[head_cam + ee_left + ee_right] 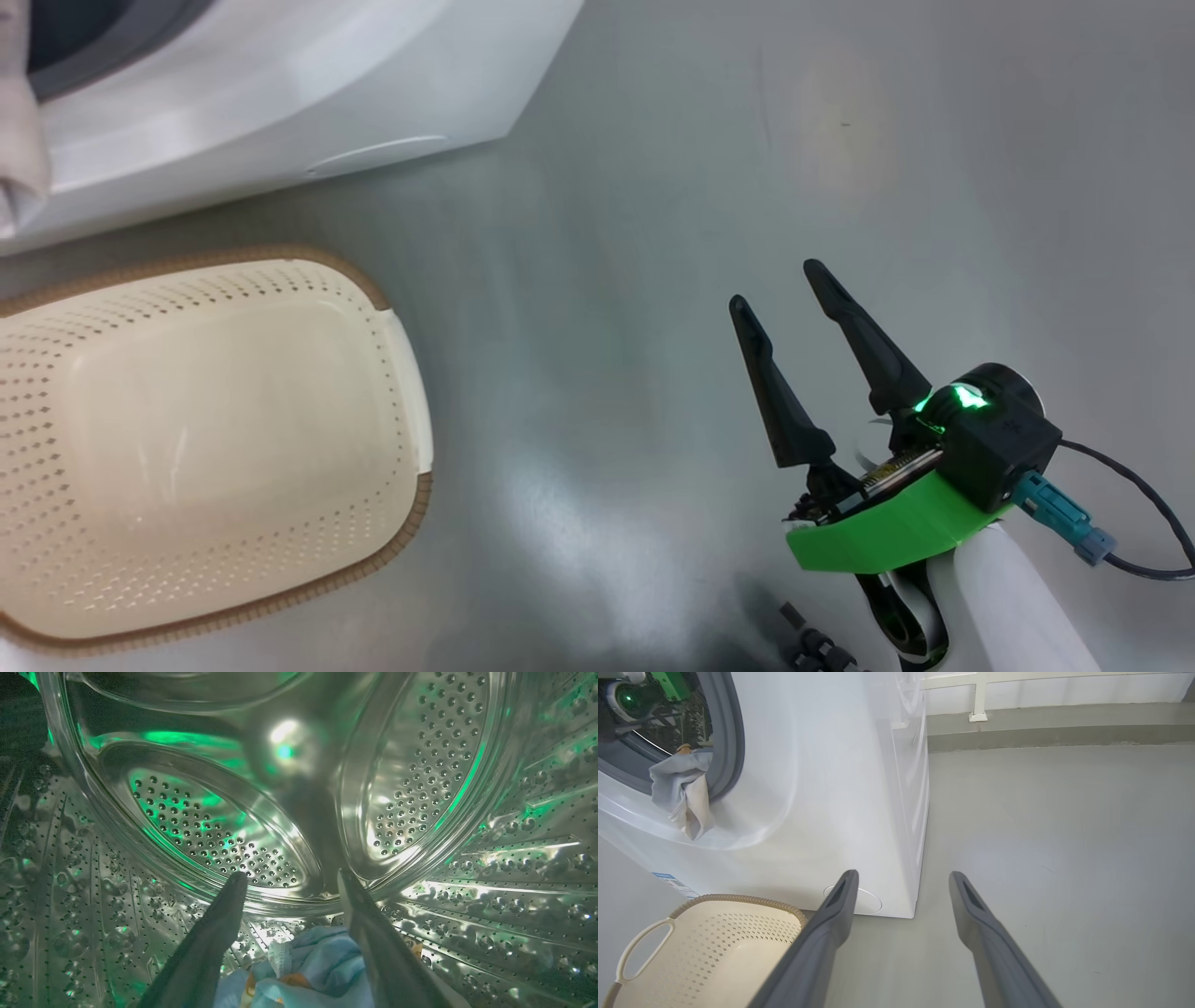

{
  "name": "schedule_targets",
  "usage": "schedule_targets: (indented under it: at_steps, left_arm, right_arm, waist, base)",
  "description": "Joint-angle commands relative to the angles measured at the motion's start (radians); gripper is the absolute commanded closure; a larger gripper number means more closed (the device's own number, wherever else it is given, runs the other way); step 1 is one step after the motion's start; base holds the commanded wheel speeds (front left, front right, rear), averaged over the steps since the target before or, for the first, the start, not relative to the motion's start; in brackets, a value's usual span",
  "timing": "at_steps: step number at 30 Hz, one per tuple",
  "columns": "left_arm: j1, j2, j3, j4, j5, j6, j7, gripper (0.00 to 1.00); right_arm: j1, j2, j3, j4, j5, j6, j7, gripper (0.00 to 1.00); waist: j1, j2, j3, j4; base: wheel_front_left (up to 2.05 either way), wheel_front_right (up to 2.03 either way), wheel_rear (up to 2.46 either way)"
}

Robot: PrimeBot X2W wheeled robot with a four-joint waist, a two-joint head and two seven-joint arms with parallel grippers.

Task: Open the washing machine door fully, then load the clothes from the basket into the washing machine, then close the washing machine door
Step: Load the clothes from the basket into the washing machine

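A hanging cloth [684, 795] droops over the rim of the washing machine [822, 788], so the door could pinch it when it shuts. The left gripper [292, 877] is wide open inside the drum [210, 830], blue clothes [322, 961] lying just under its fingers [210, 938]. The right gripper [775, 285] is wide open above the floor [653, 187].

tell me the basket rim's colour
Brown, woven-look rim on the cream basket; clearest in head view.
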Motion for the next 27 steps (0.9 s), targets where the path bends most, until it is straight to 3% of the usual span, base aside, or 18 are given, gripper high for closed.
schedule_targets:
  at_steps: [1,8,27]
  left_arm:
    - [-0.001,0.031,0.009,-0.023,-0.012,0.01,-0.005,0.0]
    - [0.056,-0.005,0.013,-0.042,-0.039,0.026,-0.005,0.0]
    - [0.178,-0.09,-0.045,-0.131,-0.059,-0.001,-0.005,0.0]
  right_arm:
    - [0.027,0.001,0.014,-0.018,-0.009,0.002,-0.005,0.0]
    - [0.024,0.001,-0.001,-0.02,-0.011,0.002,-0.005,0.0]
    - [0.016,0.0,-0.041,-0.024,-0.043,0.002,-0.005,0.0]
  waist:
    - [0.0,-0.0001,-0.007,0.009]
    - [0.0,-0.0001,-0.026,0.037]
    - [0.0,-0.0001,-0.045,0.147]
  base:
    - [0.0,0.0,0.0]
    - [0.0,0.0,0.0]
    - [0.0,0.0,0.0]
